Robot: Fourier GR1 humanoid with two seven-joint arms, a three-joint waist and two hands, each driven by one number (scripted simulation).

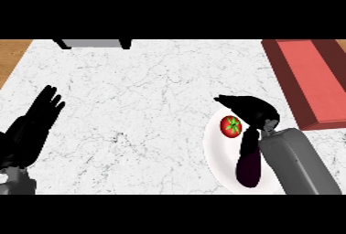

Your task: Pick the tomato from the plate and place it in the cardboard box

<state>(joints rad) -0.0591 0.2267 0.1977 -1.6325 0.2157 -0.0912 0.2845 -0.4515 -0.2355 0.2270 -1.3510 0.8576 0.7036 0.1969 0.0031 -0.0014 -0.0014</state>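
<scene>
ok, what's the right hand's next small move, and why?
Probably lower the right hand a little onto the round red tomato and curl its fingers round it. The tomato lies ungrasped on the white round plate, just beside the hand, with a dark purple aubergine close by, so come down from above to avoid nudging that.

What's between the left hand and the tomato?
In the head view, only bare counter and the plate's rim lie between the left hand and the tomato.

Plate [218, 157]: right rim hidden under right forearm [297, 164] and dark purple vegetable [248, 167].
Red box [304, 77]: cut off at far and right edges.
Grey object [93, 43], far left: mostly cut off.
</scene>
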